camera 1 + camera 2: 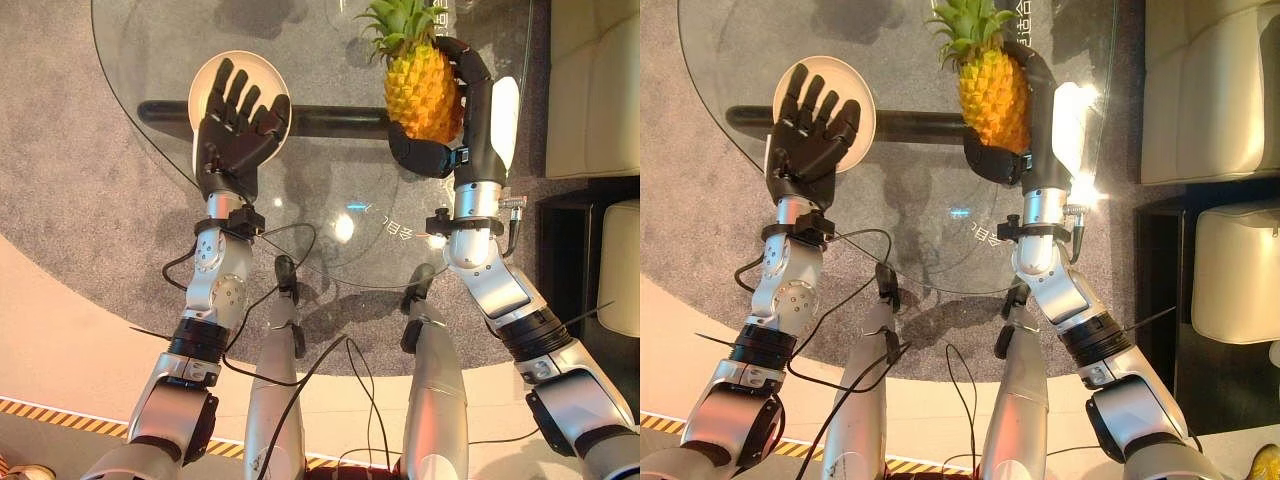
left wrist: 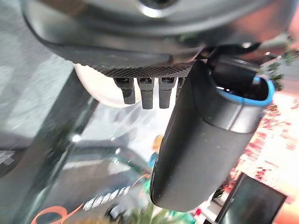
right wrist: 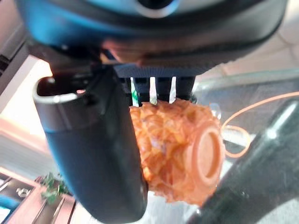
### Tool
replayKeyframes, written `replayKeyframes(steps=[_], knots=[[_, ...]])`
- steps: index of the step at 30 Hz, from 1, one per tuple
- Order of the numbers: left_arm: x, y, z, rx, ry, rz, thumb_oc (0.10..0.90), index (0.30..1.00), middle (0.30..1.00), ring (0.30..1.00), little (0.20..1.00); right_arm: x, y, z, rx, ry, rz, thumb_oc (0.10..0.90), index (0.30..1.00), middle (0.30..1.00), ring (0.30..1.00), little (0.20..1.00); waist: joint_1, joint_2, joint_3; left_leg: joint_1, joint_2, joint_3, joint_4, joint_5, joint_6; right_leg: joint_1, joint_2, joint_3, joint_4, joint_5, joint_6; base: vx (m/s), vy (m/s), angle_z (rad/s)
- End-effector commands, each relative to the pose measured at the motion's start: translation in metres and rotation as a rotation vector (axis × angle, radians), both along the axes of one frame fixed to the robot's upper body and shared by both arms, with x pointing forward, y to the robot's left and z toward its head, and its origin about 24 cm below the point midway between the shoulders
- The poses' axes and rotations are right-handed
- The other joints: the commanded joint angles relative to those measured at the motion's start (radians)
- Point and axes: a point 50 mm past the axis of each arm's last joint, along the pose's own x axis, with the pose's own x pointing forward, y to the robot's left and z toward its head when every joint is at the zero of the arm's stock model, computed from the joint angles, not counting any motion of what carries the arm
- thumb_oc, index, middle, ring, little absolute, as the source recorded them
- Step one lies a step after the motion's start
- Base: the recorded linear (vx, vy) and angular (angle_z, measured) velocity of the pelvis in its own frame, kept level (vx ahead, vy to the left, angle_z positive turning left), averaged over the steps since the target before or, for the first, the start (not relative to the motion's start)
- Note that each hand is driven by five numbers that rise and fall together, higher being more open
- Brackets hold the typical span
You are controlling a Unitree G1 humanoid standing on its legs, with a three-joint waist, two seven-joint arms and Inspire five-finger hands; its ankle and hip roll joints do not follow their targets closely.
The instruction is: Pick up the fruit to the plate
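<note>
A yellow pineapple (image 1: 425, 90) with a green crown is held above the round glass table (image 1: 330, 230), right of the middle. My right hand (image 1: 470, 110) is shut on the pineapple (image 3: 177, 154), thumb curled under its base and fingers round its far side. A cream plate (image 1: 262, 75) sits on the glass at the left. My left hand (image 1: 235, 125) hovers over the plate (image 1: 855, 95) with its fingers straight and spread, covering much of it. The left hand's fingers (image 2: 145, 91) show against the plate (image 2: 100, 91) in the left wrist view.
A dark bar (image 1: 320, 120) runs under the glass between plate and pineapple. Grey carpet (image 1: 70, 150) lies below the table. Cream sofa cushions (image 1: 595, 90) and a dark side table (image 1: 570, 250) stand at the right.
</note>
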Motion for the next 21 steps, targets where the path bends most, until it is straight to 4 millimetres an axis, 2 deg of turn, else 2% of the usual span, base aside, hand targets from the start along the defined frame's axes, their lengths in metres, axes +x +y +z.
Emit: replayKeyframes(steps=[1,15,21], knots=[[-0.016,-0.019,0.068,0.023,-0.287,-0.159,0.800,0.900,0.900,0.900,0.900,-0.043,0.038,0.085,-0.100,-0.432,0.226,0.100,0.300,0.300,0.300,0.200,-0.002,0.001,-0.020,-0.013,0.014,-0.025,0.056,-0.044,-0.032,0.065,-0.025,-0.014,-0.127,0.077,0.048,0.00,0.000,0.00],[-0.014,-0.033,0.059,-0.009,-0.215,-0.320,0.800,0.900,0.900,0.900,0.900,-0.047,0.052,0.087,-0.188,-0.420,0.302,0.100,0.300,0.300,0.300,0.200,0.000,0.004,-0.020,-0.024,0.013,-0.023,0.063,-0.044,-0.031,0.060,-0.032,-0.020,-0.131,0.082,0.051,0.00,0.000,0.00],[-0.015,-0.039,0.058,-0.104,-0.194,-0.397,0.800,0.900,0.900,0.900,0.900,-0.051,0.061,0.088,-0.227,-0.419,0.338,0.100,0.300,0.300,0.300,0.200,0.003,0.003,-0.020,-0.031,0.010,-0.027,0.062,-0.042,-0.030,0.056,-0.033,-0.023,-0.132,0.082,0.050,0.00,0.000,0.00]])
